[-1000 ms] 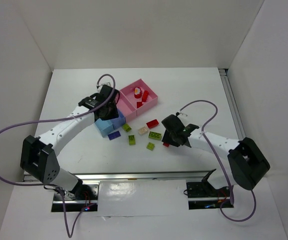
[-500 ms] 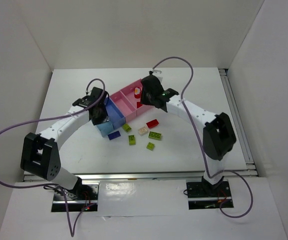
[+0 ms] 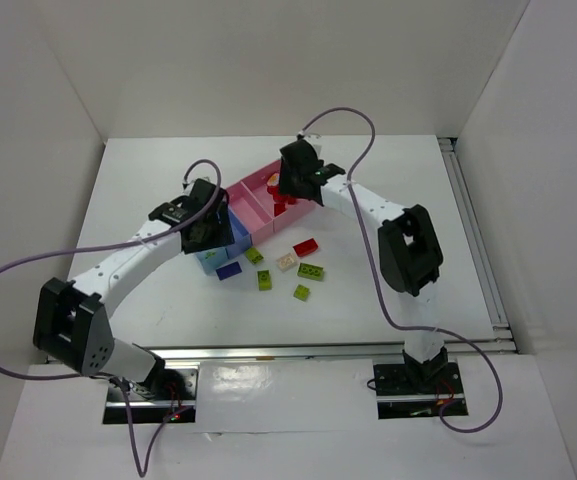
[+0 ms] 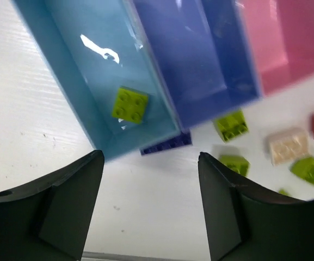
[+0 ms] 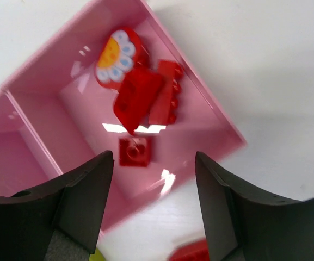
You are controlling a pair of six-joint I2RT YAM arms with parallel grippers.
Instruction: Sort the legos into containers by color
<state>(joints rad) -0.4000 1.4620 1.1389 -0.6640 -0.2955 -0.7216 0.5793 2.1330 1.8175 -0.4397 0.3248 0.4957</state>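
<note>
My left gripper [image 4: 150,163] [image 3: 206,218] hangs open and empty over the near end of the light blue tray [image 4: 64,60], where one lime green lego [image 4: 130,105] lies. The medium blue tray [image 4: 200,54] beside it holds nothing. Over the end pink tray [image 5: 75,70] [image 3: 260,187], my right gripper [image 5: 154,157] [image 3: 291,183] is open too. Below it lie several red legos [image 5: 146,98], a small red brick [image 5: 135,150] and a red flower piece [image 5: 117,54]. Loose on the table are a purple brick [image 3: 229,270], a cream one [image 3: 286,261], a red one [image 3: 305,247] and lime green ones [image 3: 311,271].
The second pink tray [image 3: 252,215] sits between the red-filled one and the blue trays [image 3: 238,236]. White walls close in the table on three sides. A metal rail [image 3: 468,230] runs along the right edge. Cables loop above both arms.
Both grippers have opened. The right arm swung from the loose bricks to the pink tray and let go a red brick. The left gripper released a green brick into the light blue tray.
</note>
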